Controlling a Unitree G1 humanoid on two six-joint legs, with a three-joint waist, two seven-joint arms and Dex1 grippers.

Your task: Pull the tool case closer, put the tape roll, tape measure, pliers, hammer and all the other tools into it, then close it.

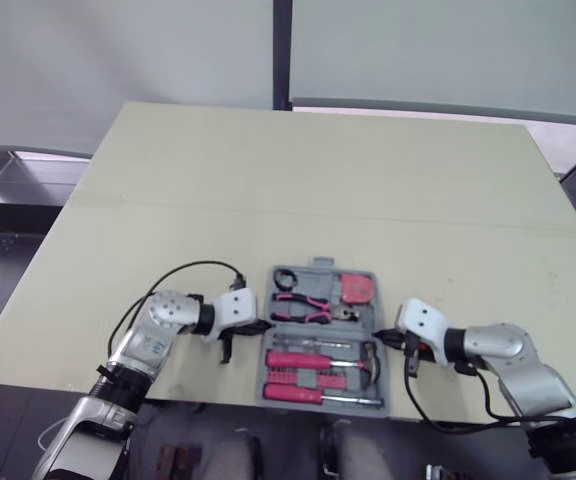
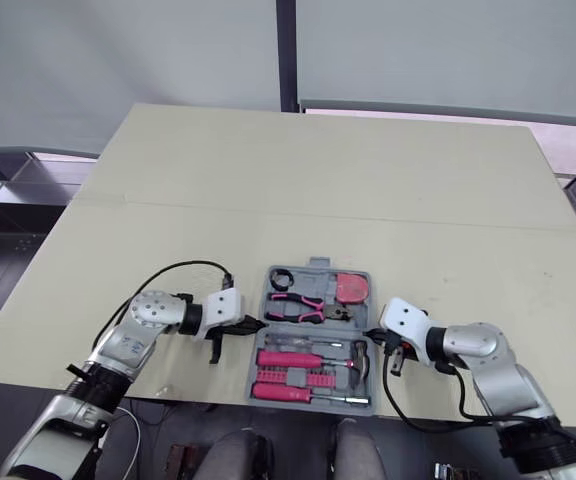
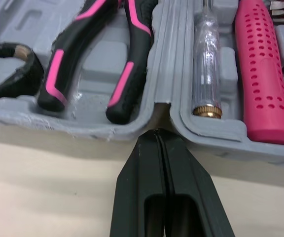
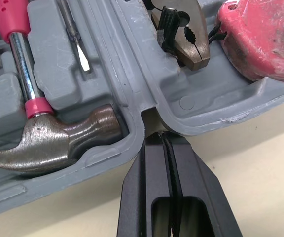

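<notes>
The grey tool case [image 1: 265, 362] lies open at the table's near edge. Its far half holds the black tape roll [image 1: 286, 279], the pink-and-black pliers [image 1: 306, 303] and the red tape measure [image 1: 356, 289]. The near half holds the hammer [image 1: 370, 362] and pink-handled screwdrivers [image 1: 298, 360]. My left gripper [image 1: 263, 326] is shut with nothing in it, its tip [image 3: 158, 136] at the hinge notch on the case's left side. My right gripper [image 1: 386, 341] is likewise shut and empty, its tip [image 4: 165, 136] at the right-side hinge notch, beside the hammer head [image 4: 58, 143].
The beige table [image 1: 318, 180] stretches far beyond the case. The case's near rim lies close to the table's front edge [image 1: 198, 402]. A black cable [image 1: 183, 270] loops over the left arm.
</notes>
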